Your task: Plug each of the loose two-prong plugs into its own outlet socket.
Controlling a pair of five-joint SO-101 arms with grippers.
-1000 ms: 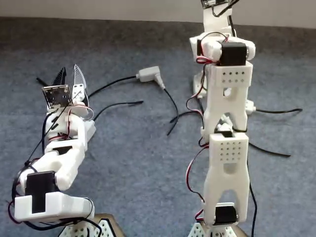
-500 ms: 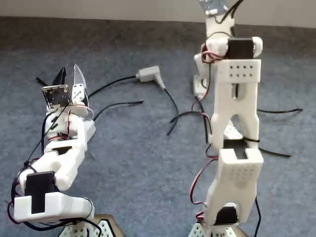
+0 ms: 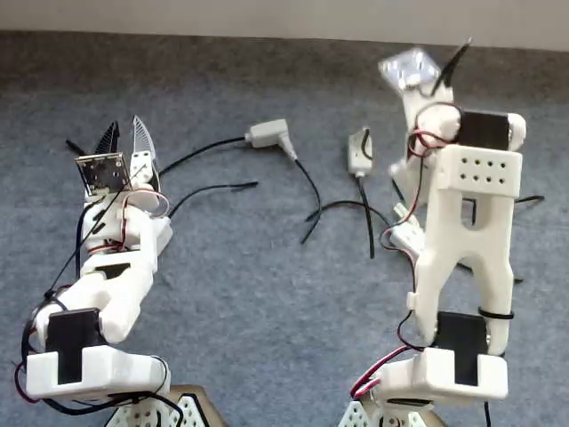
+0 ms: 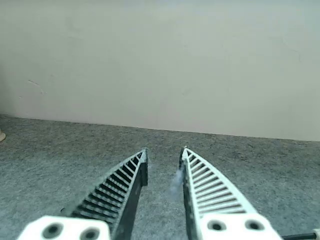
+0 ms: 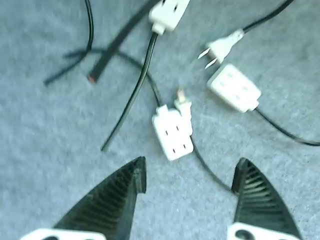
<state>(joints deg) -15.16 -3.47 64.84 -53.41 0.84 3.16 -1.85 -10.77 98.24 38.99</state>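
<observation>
Got one loose two-prong plug point(image 5: 218, 48) lying flat on the grey bench point(image 5: 45, 130), prongs bare, just beside a white outlet block point(image 5: 233, 88) but not in it. Can barely make out the second plug point(image 5: 183, 106): looks jammed against a corner of the middle outlet block point(image 5: 173, 132), with one coppery prong poking out. Can't tell whether touching or just very close. Can count a few slots on the face of that middle block, all showing dark.

Also spotting a third outlet block point(image 5: 170, 11), chopped off by the frame edge, trailing a black cord point(image 5: 134, 94) across the bench.

Right end effector point(image 5: 191, 167) hanging over the middle block, jaws open.

From the high view, losing part of that cluster behind the right arm point(image 3: 467, 222). Further along the bench, seeing a white outlet block with a plug against its end, each on its own black lead, well apart from the other blocks.

Left end effector point(image 4: 164, 151) raised above the bench, fingers parted by a narrow gap, facing a pale wall point(image 4: 160, 65).
</observation>
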